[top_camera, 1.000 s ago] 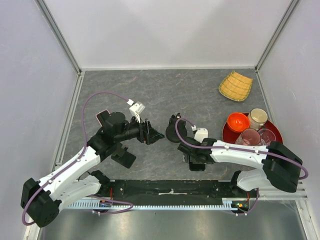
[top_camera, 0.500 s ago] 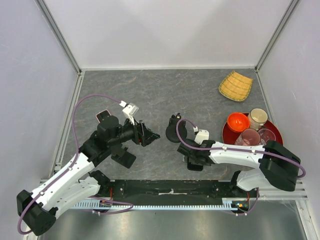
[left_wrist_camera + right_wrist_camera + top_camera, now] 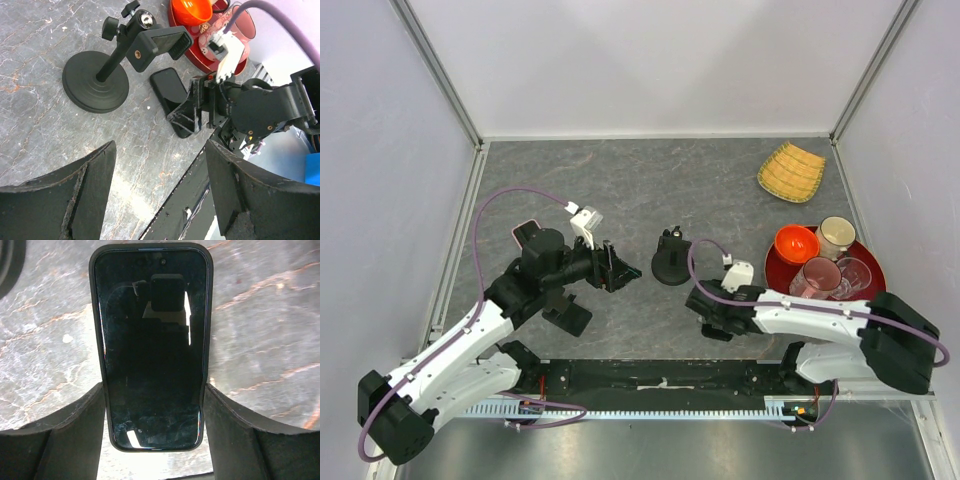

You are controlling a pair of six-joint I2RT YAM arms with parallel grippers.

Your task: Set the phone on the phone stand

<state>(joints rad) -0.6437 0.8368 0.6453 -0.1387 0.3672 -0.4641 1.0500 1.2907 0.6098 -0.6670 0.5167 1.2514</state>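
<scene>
While the phone (image 3: 150,340) lies flat on the table (image 3: 720,190), dark glass face up, it is not on the stand (image 3: 670,262); it rests just beside the stand, on its near right side, with a strip of table showing between it and the round base.

Right gripper (image 3: 154,390): set over the end of the phone farthest from the stand; its fingers (image 3: 75,430) stand one on each long edge of the phone, closed against them, with no gap showing in the wrist view; the phone is flat on the table all the same.

Stand: upright on its base, stem leaning, cradle at the top angled towards the phone side.

Left gripper (image 3: 620,270): to the left of the stand, pointing towards it, near but apart; jaws spread wide, with nothing between them; it touches neither stand nor phone.

To the right of the stand, well apart, a red tray (image 3: 770,268) carries an orange bowl (image 3: 796,243) and several cups; a yellow basket (image 3: 792,172) lies beyond the tray, farther from the stand.
</scene>
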